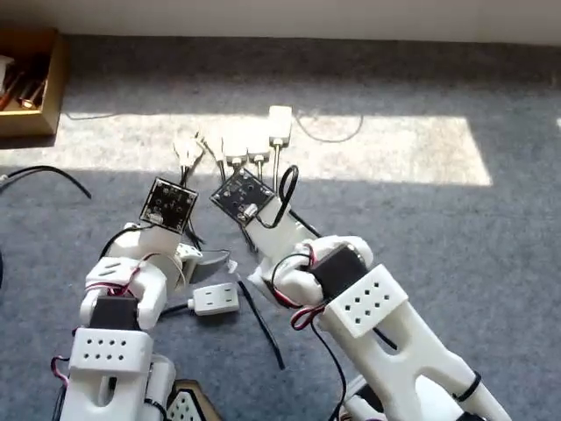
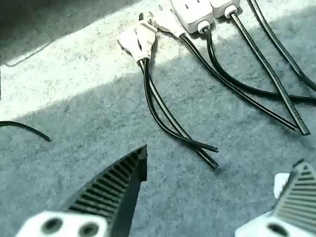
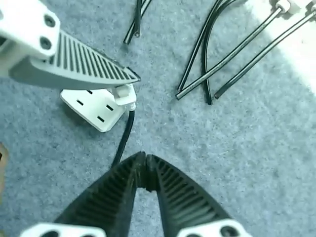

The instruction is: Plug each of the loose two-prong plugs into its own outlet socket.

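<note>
Two loose white two-prong plugs point(image 2: 138, 39) lie side by side on the grey carpet, their black cords trailing toward me; in the high view the plugs point(image 1: 187, 151) sit in the sunlit strip. To one side lie white outlet sockets point(image 2: 192, 12) with black cords. My left gripper point(image 2: 222, 158) is open above bare carpet, short of the plugs, with nothing between its fingers. My right gripper point(image 3: 145, 170) is shut with nothing visible in it. Just beyond it lies another white outlet socket point(image 3: 98, 108), with a pale ribbed finger point(image 3: 79, 61) of the other arm over it.
Several black cords point(image 3: 217, 54) cross the carpet between the arms and the outlet row point(image 1: 254, 140). The separate outlet socket point(image 1: 215, 300) lies between the two arm bases. A wooden box point(image 1: 35, 83) stands at the far left.
</note>
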`<control>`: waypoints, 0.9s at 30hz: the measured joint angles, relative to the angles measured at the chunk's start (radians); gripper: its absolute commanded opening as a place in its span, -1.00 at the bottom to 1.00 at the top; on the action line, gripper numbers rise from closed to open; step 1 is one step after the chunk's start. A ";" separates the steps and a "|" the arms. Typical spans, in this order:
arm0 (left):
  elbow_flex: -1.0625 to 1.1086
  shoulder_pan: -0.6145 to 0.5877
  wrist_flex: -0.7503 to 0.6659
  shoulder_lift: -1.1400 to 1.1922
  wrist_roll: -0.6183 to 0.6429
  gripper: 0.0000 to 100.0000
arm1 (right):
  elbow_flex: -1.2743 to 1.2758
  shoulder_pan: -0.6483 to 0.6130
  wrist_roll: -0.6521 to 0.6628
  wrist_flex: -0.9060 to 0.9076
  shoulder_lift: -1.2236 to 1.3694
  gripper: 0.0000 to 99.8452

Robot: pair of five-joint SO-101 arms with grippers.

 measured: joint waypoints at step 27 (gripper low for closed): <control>-0.262 0.012 0.213 0.000 0.258 -0.16 | 0.468 0.002 -0.135 -0.559 -0.003 -0.68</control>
